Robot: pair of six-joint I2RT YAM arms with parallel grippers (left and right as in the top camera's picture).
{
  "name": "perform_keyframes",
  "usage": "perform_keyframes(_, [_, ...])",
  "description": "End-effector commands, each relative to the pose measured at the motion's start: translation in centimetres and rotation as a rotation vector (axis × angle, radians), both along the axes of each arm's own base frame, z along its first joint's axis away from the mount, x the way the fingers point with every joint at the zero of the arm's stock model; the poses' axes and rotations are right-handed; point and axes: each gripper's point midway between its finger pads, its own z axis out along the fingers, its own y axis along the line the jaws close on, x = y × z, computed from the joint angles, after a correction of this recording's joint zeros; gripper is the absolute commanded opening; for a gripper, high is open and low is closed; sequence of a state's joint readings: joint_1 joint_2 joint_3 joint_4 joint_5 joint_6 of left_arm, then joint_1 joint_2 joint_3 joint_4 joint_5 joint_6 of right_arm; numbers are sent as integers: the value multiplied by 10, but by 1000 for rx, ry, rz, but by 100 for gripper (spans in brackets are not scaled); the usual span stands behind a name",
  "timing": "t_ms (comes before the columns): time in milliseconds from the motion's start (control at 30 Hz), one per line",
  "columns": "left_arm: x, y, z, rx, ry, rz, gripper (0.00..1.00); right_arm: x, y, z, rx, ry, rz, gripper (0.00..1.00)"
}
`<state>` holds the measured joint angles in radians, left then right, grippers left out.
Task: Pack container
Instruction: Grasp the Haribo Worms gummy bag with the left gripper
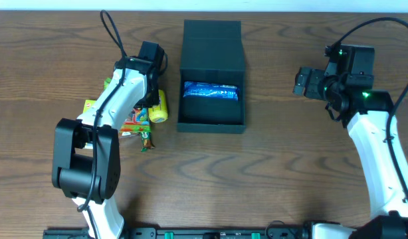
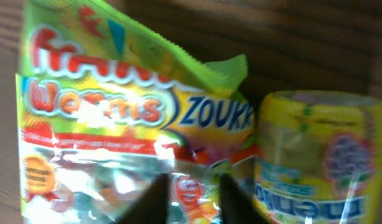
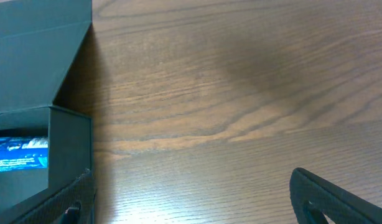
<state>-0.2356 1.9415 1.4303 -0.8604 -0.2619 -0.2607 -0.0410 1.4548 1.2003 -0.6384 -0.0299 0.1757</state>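
Above the candy bag (image 2: 104, 124) at the bottom edge of the left wrist view, the left gripper (image 2: 194, 190) stands narrowly parted, with nothing between its fingertips. A yellow tub (image 2: 315, 162) lies just to the right, blurred. Spread wide, the right gripper (image 3: 197, 199) holds nothing above the bare table (image 3: 241, 93). At top centre of the overhead view, the container (image 1: 210, 114) sits open with a blue packet (image 1: 210, 91) inside. The left arm's gripper is visible overhead.

I count on the wood-grain desk (image 1: 290, 172): one teal container (image 1: 212, 43), lid flap open, at the middle of the far edge; a heap of candy bags (image 1: 134, 125) toward the left edge; one yellow tub (image 1: 159, 106) between them.
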Motion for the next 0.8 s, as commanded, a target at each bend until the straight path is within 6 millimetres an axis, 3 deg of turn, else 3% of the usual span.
perform_keyframes(0, [-2,4,4,10,4,14,47,-1,-4,5,-3,-12,-10,99])
perform_keyframes(233, [-10,21,34,96,-21,3,63,-1,-4,5,-3,-12,-10,99])
perform_keyframes(433, [-7,29,45,83,-47,-6,97,-1,-4,5,-3,-12,-10,99])
perform_keyframes(567, [-4,23,37,-42,-27,-46,96,-1,-4,5,-3,-12,-10,99])
perform_keyframes(767, [6,31,29,-208,-43,10,95,-1,-4,5,-3,-12,-10,99])
